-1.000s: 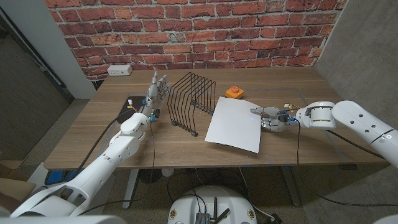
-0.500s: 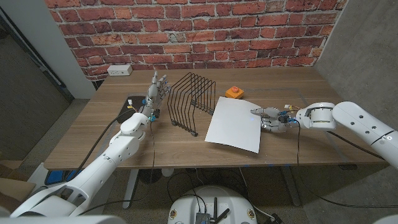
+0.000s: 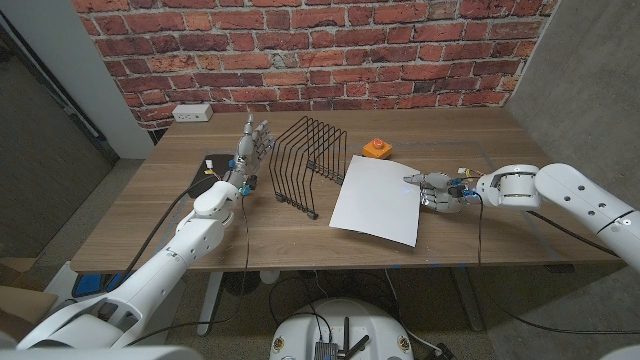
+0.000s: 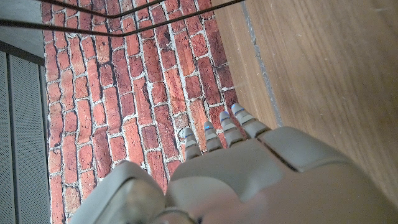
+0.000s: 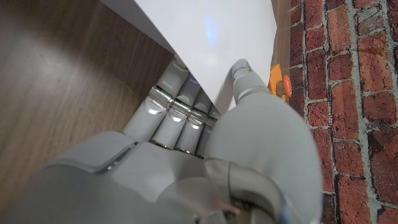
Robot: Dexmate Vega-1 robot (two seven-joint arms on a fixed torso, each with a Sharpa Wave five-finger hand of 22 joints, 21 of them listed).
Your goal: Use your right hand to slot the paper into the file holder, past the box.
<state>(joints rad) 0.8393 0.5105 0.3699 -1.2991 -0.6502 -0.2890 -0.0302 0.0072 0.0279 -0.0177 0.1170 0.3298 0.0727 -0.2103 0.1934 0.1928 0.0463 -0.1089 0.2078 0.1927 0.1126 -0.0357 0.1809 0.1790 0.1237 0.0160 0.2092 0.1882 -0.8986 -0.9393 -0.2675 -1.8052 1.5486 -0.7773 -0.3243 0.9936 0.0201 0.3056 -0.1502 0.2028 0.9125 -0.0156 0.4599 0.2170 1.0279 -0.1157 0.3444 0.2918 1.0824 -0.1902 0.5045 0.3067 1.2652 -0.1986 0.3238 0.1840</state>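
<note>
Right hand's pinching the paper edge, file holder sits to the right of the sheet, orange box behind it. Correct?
Not quite. In the head view the file holder stands left of the paper, not right. The right hand does pinch its edge, and the orange box sits behind.

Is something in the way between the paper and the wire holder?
Nothing visible stands between them. The paper, pinched at its edge by the right hand, lies right beside the holder with only bare table between. The orange box sits behind the paper, off to the side of that path.
</note>
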